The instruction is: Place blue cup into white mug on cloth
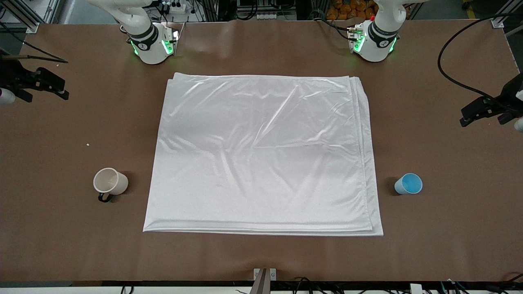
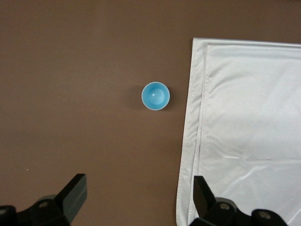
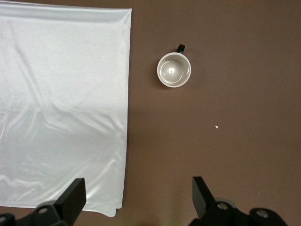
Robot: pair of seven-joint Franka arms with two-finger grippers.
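The blue cup (image 1: 408, 183) stands upright on the bare table beside the cloth (image 1: 261, 155), toward the left arm's end; it also shows in the left wrist view (image 2: 155, 96). The white mug (image 1: 109, 181) stands upright on the bare table beside the cloth toward the right arm's end, black handle toward the front camera; it also shows in the right wrist view (image 3: 174, 70). My left gripper (image 1: 480, 111) (image 2: 139, 188) is open and empty, high over the table near the cup. My right gripper (image 1: 53, 85) (image 3: 138, 188) is open and empty, high over the table near the mug.
The cloth lies flat in the middle of the brown table, its layered edges showing in both wrist views (image 2: 249, 117) (image 3: 61, 103). A black cable (image 1: 449, 69) loops over the table at the left arm's end. A small white crumb (image 1: 88, 144) lies near the mug.
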